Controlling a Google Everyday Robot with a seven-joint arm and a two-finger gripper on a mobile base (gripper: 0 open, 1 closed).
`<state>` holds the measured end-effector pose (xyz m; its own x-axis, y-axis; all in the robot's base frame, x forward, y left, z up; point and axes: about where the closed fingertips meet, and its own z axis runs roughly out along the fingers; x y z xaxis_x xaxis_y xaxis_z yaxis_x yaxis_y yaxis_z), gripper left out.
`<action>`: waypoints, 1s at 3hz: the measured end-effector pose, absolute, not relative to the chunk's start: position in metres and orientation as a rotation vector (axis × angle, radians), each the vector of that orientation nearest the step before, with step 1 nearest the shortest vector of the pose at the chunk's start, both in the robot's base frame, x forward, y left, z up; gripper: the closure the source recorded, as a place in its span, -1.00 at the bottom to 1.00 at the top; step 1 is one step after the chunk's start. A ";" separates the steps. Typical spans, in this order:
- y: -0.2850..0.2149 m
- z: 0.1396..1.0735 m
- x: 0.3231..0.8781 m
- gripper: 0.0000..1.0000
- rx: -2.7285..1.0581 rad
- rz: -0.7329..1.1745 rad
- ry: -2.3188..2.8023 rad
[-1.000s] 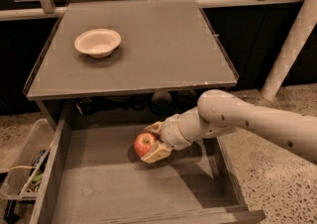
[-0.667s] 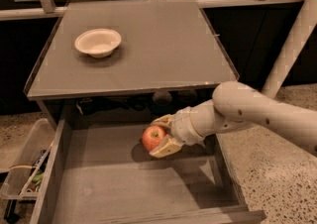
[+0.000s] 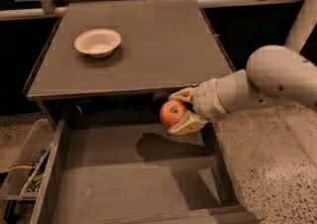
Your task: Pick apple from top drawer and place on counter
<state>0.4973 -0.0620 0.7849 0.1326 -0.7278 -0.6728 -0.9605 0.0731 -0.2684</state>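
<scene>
My gripper (image 3: 177, 111) is shut on the red apple (image 3: 172, 113), one pale finger above it and one below. It holds the apple in the air over the back right part of the open top drawer (image 3: 129, 178), just below the front edge of the counter (image 3: 148, 44). The apple's shadow lies on the bare drawer bottom beneath it. My white arm (image 3: 257, 84) comes in from the right.
A white bowl (image 3: 97, 42) sits on the counter's left part. A clear plastic bin (image 3: 25, 168) with wires stands left of the drawer. A white post (image 3: 302, 17) rises at the right; a rail runs behind the counter. Speckled floor lies to the right.
My gripper has lifted the apple off the drawer bottom and carried it up and to the right, toward the counter's front edge.
</scene>
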 end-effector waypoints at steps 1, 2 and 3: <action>-0.079 0.831 0.511 1.00 -1.722 0.323 1.634; -0.091 0.875 0.525 1.00 -1.734 0.235 1.616; -0.091 0.875 0.525 1.00 -1.734 0.235 1.616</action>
